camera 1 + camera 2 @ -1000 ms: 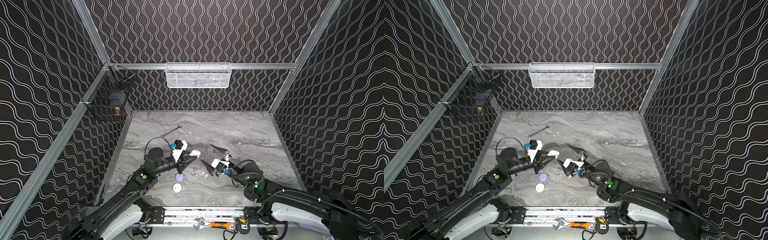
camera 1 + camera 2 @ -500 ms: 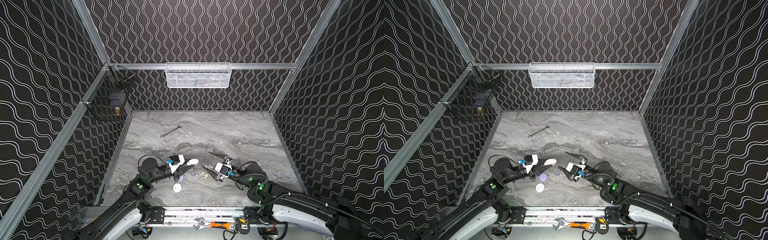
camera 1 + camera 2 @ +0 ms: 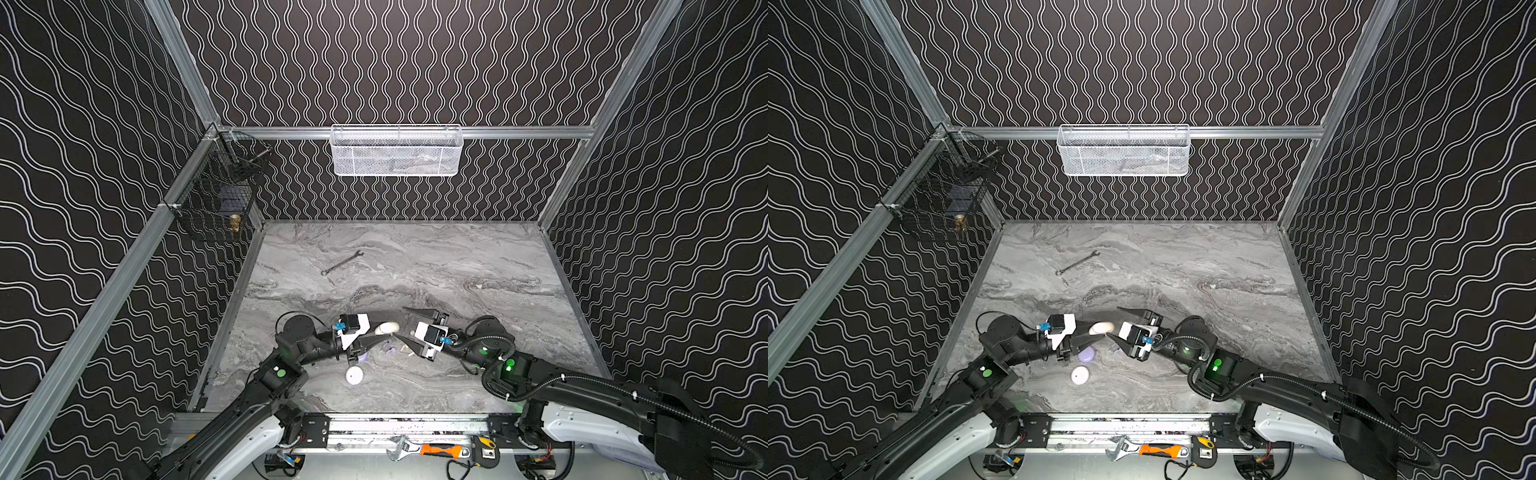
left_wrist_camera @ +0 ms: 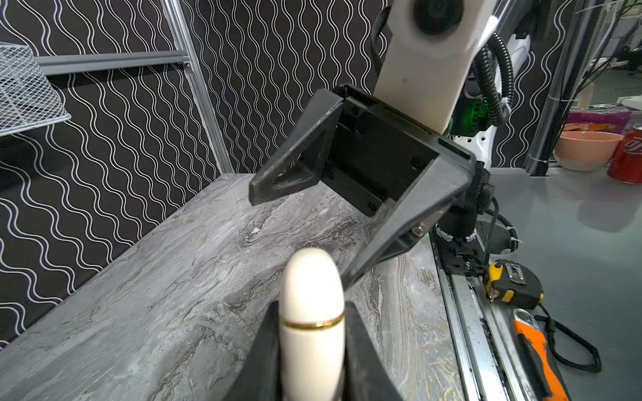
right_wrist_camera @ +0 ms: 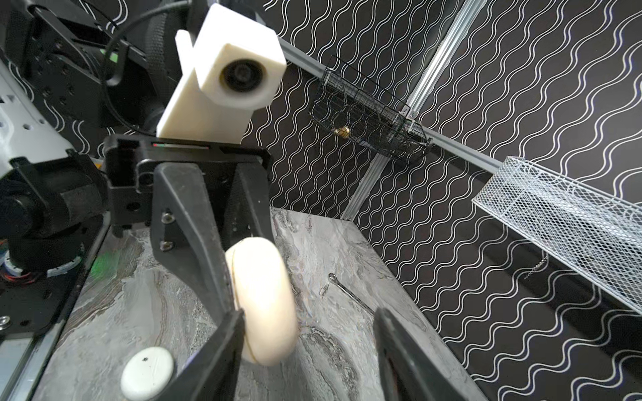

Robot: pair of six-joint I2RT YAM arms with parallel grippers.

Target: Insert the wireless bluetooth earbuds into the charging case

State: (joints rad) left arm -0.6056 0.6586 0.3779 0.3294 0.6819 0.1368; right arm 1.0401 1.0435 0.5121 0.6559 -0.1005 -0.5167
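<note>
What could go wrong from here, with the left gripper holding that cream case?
1. The left gripper pinches the closed cream case only at one end, most of it sticking out; a push from the right gripper, whose one finger sits right beside it, could pivot it or knock it free.
2. Loose earbuds and the lilac case lie on the table just below; a dropped case or a low sweep might scatter them.

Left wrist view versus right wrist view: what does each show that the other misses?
Only left wrist: tape measure, pink bowl, red can, and the right end effector head-on, jaws apart. Only right wrist: white round case, wrench, black wire basket. Both: the cream case clamped in the left end effector, the white mesh basket, the marble tabletop.
</note>
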